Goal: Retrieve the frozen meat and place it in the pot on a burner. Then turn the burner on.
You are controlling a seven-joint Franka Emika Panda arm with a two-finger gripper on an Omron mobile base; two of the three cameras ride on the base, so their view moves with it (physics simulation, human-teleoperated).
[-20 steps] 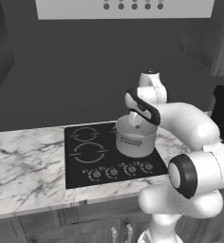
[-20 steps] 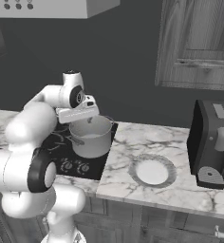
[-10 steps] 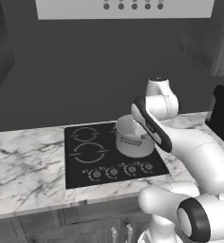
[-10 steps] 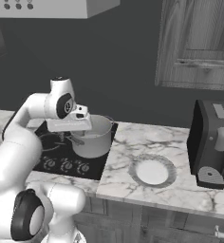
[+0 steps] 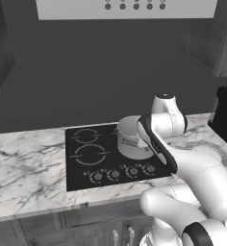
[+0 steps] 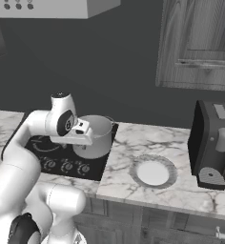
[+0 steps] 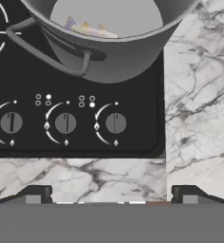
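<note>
The silver-grey pot [image 7: 123,52] stands on the right rear burner of the black cooktop [image 7: 133,95], its thin loop handle pointing toward me. Inside it lies the frozen meat [image 7: 92,31], a small pale yellowish lump on the pot's floor. My gripper [image 7: 111,195] hangs open over the counter's front strip, below the row of burner knobs, and holds nothing. The right knob [image 7: 115,123] is closest to it. From the base cameras, the pot [image 5: 130,139] [image 6: 99,143] sits just behind my lowered hand.
A marble counter [image 5: 24,168] runs on both sides of the cooktop [image 5: 91,153]. To the right lie a white plate [image 6: 152,172] and a dark coffee machine [image 6: 214,143]. A range hood hangs overhead, with a wooden cabinet at the upper right.
My hand has drawn back from above the pot, sinking toward the front of the cooktop near the knobs. The jaws have stayed open, and the pot has not moved.
</note>
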